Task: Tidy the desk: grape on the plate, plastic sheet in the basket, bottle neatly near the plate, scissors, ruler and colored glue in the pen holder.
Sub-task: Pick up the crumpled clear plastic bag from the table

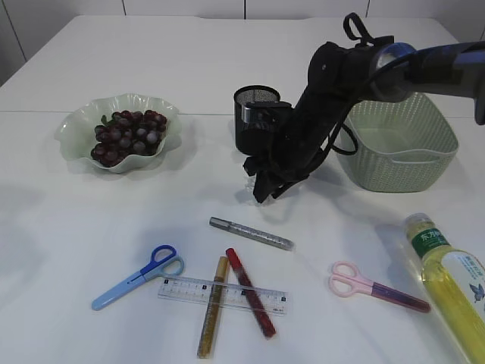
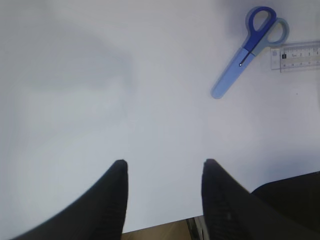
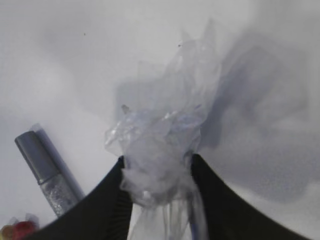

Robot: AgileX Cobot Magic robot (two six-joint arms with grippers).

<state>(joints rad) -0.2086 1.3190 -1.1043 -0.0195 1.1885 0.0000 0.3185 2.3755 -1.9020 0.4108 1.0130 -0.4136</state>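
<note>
In the exterior view the right gripper (image 1: 265, 184) sat mid-frame, below the pen holder (image 1: 254, 117), left of the basket (image 1: 402, 144). In the left wrist view the left gripper (image 2: 162, 197) was spread over bare table. In the right wrist view the plastic sheet (image 3: 162, 145) was pinched mid-frame, crumpled; it looked light, soft and slippery, best gripped at the bunched middle.
</note>
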